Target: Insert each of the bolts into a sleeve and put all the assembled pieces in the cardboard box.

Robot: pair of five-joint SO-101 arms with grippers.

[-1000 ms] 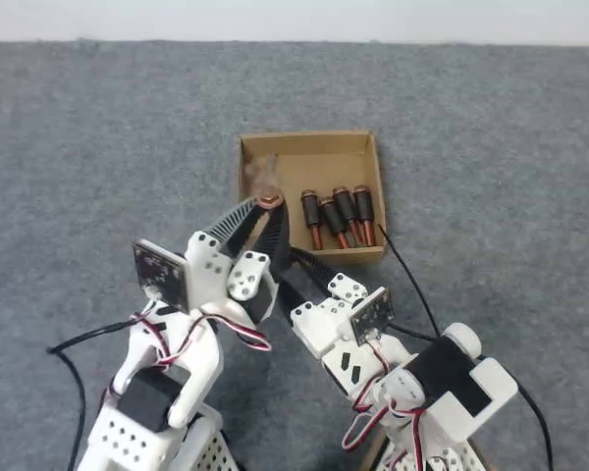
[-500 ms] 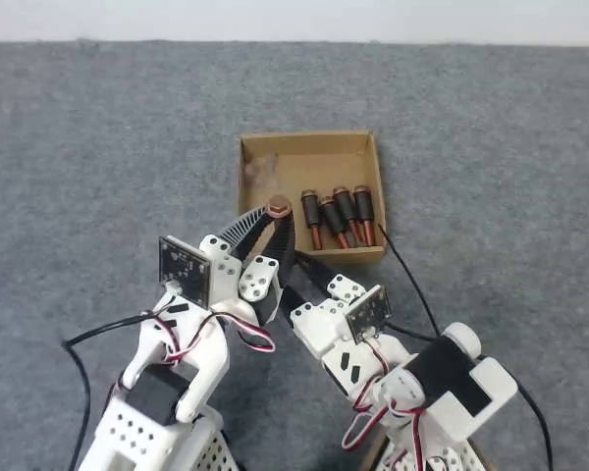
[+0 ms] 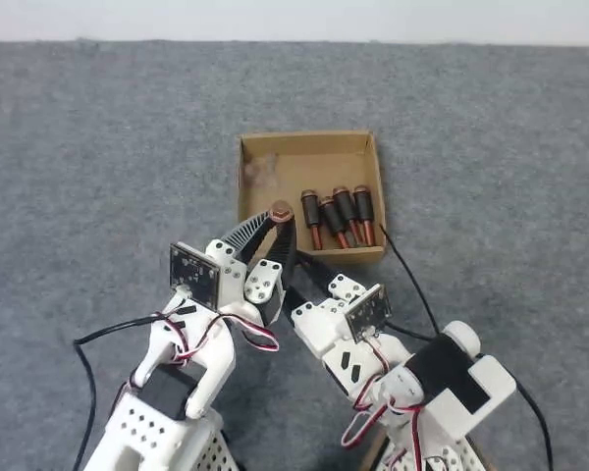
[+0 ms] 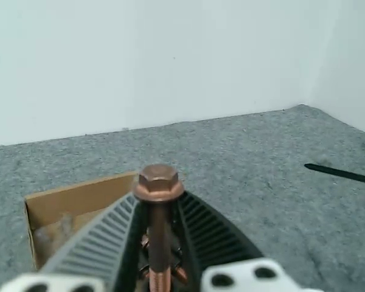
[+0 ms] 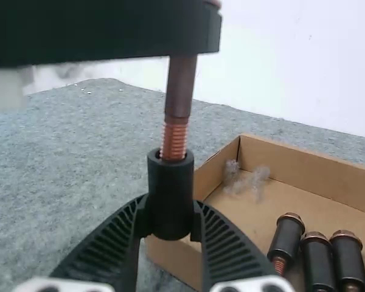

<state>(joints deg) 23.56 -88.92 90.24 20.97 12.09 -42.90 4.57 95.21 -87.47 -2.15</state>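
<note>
The left jaws clench the bolt (image 4: pixel 159 182), right jaws clench the sleeve (image 5: pixel 170 194), thread tip just inside, so best pushed straight down, axes aligned.

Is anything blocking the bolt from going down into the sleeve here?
Nothing visible does. The bolt, held in the left claw, stands upright directly over the sleeve in the right claw, its threaded tip at the sleeve's open mouth.

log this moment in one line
left hand: shut on copper hex-head bolt | right hand: shut on black cylindrical sleeve | bolt tip in sleeve | cardboard box: four assembled pieces
</note>
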